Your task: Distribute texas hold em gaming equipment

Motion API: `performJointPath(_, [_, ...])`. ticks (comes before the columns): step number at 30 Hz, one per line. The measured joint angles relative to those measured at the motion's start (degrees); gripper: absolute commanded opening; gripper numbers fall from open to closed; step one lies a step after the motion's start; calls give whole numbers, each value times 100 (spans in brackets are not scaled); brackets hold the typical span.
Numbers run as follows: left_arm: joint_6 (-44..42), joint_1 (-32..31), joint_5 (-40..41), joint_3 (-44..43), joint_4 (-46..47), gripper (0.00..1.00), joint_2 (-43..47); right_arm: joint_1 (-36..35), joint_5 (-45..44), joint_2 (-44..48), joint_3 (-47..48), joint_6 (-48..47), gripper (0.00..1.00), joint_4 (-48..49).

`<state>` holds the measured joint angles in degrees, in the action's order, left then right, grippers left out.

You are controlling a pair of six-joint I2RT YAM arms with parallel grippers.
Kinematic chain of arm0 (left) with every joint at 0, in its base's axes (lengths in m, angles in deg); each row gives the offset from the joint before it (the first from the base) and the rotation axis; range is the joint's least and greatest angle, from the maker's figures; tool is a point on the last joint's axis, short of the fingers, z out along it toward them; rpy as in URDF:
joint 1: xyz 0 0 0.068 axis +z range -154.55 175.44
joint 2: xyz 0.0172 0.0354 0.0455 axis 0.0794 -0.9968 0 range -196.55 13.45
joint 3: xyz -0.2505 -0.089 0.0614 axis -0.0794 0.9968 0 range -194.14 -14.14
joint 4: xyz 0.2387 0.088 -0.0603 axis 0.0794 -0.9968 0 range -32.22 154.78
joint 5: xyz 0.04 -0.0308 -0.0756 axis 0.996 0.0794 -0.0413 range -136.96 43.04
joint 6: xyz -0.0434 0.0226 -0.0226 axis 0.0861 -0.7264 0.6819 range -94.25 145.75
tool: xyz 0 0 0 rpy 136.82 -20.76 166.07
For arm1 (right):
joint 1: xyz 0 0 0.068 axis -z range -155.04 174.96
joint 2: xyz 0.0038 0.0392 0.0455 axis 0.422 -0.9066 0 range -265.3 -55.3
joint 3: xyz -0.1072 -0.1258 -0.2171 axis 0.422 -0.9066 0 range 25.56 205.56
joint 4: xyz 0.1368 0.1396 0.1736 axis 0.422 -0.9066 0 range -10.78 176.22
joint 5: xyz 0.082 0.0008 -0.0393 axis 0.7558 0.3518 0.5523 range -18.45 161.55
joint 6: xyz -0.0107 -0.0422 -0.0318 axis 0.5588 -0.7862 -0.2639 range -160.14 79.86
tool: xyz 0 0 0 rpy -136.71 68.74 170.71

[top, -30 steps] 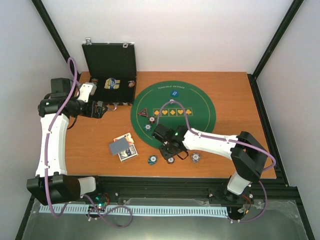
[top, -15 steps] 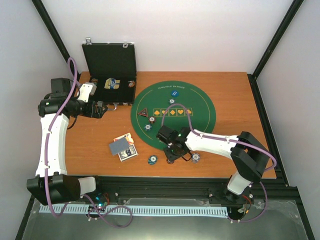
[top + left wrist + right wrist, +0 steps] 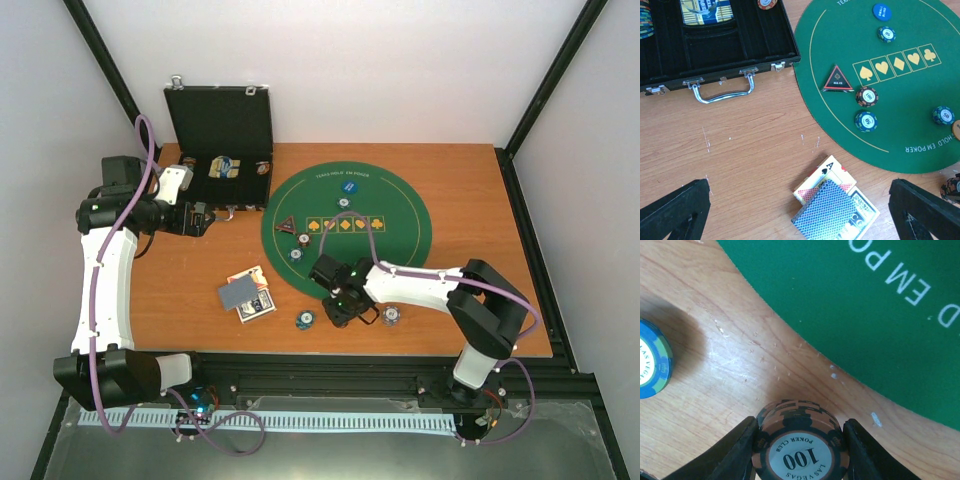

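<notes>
My right gripper (image 3: 799,447) is shut on a short stack of brown-and-black "100" poker chips (image 3: 799,432), over bare wood just off the green mat's near edge (image 3: 865,315); from above it sits at the mat's front (image 3: 338,305). A blue chip (image 3: 652,362) lies to its left. My left gripper (image 3: 797,187) hangs open high over the wood near the black case (image 3: 200,218). On the mat lie the triangular token (image 3: 837,80), a brown chip (image 3: 867,96), blue chips (image 3: 865,120) and a blue disc (image 3: 882,12).
The black hinged case (image 3: 715,45) stands open at the back left with chips and a card box inside, its handle (image 3: 722,92) toward the table. A loose blue chip (image 3: 304,320) and a pale chip (image 3: 392,315) lie near the front edge.
The right gripper has moved slightly down at the mat's front edge, still clamped on the chip stack. The left arm has not moved.
</notes>
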<state>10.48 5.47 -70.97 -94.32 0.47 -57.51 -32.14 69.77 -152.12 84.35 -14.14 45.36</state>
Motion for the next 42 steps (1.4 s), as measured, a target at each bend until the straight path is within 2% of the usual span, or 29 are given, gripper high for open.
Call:
performJointPath(6, [0,0,0,0,0,100,0,-83,63,-140,0,7,46,90])
performJointPath(14, [0,0,0,0,0,100,0,-116,50,-210,0,39,52,81])
performJointPath(24, [0,0,-2,0,0,100,0,-118,7,-153,7,39,52,-17])
performJointPath(30, [0,0,-2,0,0,100,0,-127,-42,-9,70,42,48,-87])
performJointPath(42, [0,0,-2,0,0,100,0,-155,-52,-2,83,39,50,-83])
